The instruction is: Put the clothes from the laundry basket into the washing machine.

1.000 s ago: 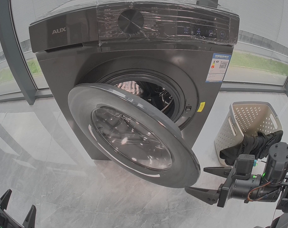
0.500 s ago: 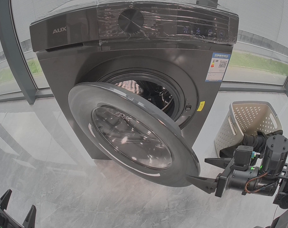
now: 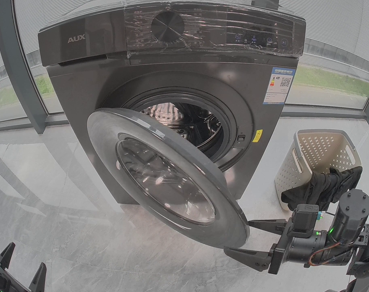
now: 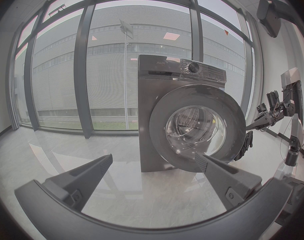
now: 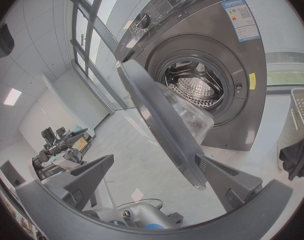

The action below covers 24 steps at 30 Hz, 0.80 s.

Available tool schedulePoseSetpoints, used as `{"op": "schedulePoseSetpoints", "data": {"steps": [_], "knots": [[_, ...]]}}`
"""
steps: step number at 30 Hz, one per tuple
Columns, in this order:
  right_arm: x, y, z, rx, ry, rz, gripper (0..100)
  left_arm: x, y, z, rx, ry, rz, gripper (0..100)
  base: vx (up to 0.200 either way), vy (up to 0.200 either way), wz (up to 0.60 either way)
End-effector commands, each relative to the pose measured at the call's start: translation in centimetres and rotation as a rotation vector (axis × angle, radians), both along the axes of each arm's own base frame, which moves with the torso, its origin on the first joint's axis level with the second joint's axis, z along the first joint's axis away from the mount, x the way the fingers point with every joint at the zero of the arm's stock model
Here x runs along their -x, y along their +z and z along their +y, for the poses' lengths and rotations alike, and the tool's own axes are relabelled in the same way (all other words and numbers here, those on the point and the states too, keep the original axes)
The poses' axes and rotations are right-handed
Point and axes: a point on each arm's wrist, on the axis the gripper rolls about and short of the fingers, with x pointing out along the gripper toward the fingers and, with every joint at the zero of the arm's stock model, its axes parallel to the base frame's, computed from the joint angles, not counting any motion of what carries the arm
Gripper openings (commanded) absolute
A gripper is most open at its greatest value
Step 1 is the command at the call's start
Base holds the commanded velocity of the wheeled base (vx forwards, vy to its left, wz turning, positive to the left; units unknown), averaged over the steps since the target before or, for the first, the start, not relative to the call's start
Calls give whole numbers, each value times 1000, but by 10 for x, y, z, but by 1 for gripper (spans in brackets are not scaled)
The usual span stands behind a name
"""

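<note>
Clothes (image 3: 323,186) hang dark over the laundry basket (image 3: 326,133) rim, beside the washing machine (image 3: 83,86).
Nearest me, left gripper (image 3: 25,257) and right gripper (image 3: 238,237) both gape wide, empty, the right just by the open door (image 3: 164,175). Farther off, the fabric looks soft, light, floppy; I'd pinch a bunched fold at the rim.

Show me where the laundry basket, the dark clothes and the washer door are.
laundry basket (image 3: 320,147): head view, on its perforated inner back wall.
dark clothes (image 3: 326,187): head view, on the bunched fabric hanging over the basket's front rim.
washer door (image 3: 164,179): head view, on the middle of its glass window.
</note>
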Motion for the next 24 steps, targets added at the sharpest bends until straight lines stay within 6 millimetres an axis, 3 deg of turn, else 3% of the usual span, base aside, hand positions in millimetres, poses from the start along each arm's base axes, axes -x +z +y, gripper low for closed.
{"op": "schedulePoseSetpoints", "data": {"steps": [1,4,11,13,18,24], "knots": [[8,17,-8,-80,-4,-28,100,0,-5,0,0,1,1,100,0,0,0],[4,30,-12,-133,-36,-57,100,0,-5,0,0,1,1,100,0,0,0],[-36,60,-31,-205,-217,-151,100,0,-5,0,0,-1,3,100,0,0,0],[-46,53,-38,-170,-265,-130,100,0,-5,0,0,-1,3,100,0,0,0],[-65,21,-28,-76,-277,-35,100,0,-5,0,0,-1,3,100,0,0,0],[-73,-11,-19,55,-241,-6,100,0,-5,0,0,1,3,100,0,0,0]]}}
